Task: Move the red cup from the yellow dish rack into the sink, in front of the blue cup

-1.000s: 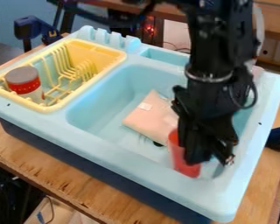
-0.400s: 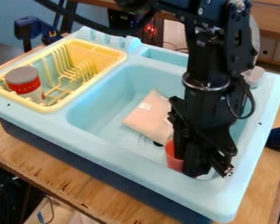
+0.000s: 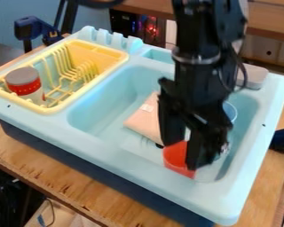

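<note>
Plywood tabletop (image 3: 73, 186) is running along the near edge, toy sink (image 3: 124, 153) is sitting on it. Red plastic cup (image 3: 175, 158) is resting in the basin, toward the near right; can't tell if it's leaning.

Black gripper (image 3: 184, 153) is hanging right over the cup, its 2 jaws standing fairly wide with part of the cup showing between them; contact isn't clear, so can't tell if they're gripping.

Cup is looking light, thin-walled and fairly stiff, likely giving a bit under a hard squeeze. Smooth plastic is probably sliding or tipping if pushed from 1 side. Best hold: 1 jaw inside and 1 outside, pinching the wall just below the rim; closing across the whole body is possibly needing more spread.

Pink flat piece (image 3: 145, 119), maybe folded cloth, is lying just beyond the cup. Clear bluish rim (image 3: 230, 111), probably another cup, is showing behind the gripper. Yellow dish rack (image 3: 103, 51) is sitting at left, holding 1 grey-lidded jar (image 3: 25, 84). Farther back, blue clamp (image 3: 30, 27) is standing by the wall.
</note>
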`<state>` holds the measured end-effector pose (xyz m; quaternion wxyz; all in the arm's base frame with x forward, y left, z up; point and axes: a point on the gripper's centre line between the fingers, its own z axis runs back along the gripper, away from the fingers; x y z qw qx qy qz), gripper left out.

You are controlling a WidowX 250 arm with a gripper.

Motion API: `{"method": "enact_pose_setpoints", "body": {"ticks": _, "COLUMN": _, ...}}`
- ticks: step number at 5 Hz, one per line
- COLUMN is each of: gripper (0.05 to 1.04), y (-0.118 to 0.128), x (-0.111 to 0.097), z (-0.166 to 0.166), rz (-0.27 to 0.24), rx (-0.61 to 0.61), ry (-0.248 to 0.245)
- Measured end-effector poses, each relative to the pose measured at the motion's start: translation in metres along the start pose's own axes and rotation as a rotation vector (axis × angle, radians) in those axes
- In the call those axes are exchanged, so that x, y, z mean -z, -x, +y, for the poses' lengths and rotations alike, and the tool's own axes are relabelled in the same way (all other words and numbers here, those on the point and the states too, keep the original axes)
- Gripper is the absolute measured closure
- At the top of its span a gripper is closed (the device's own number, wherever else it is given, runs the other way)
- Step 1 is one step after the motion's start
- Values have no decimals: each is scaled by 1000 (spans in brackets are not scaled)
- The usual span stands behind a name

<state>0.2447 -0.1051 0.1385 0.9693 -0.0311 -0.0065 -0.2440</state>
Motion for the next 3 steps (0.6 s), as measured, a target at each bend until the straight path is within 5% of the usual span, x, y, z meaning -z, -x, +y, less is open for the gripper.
{"method": "enact_pose_setpoints", "body": {"ticks": 1, "gripper": 71, "y": 1, "x": -29, "z": 9, "rz": -74, "rx": -81, "ry": 18}}
{"method": "enact_pose_setpoints", "body": {"ticks": 2, "gripper": 75, "y": 7, "x": -59, "z": 30, "rz": -124, "rx": -188, "ry": 28}}
{"method": "enact_pose_setpoints", "body": {"ticks": 3, "gripper": 77, "y": 33, "x": -80, "z": 55, "rz": -83, "rx": -316, "ry": -43}}
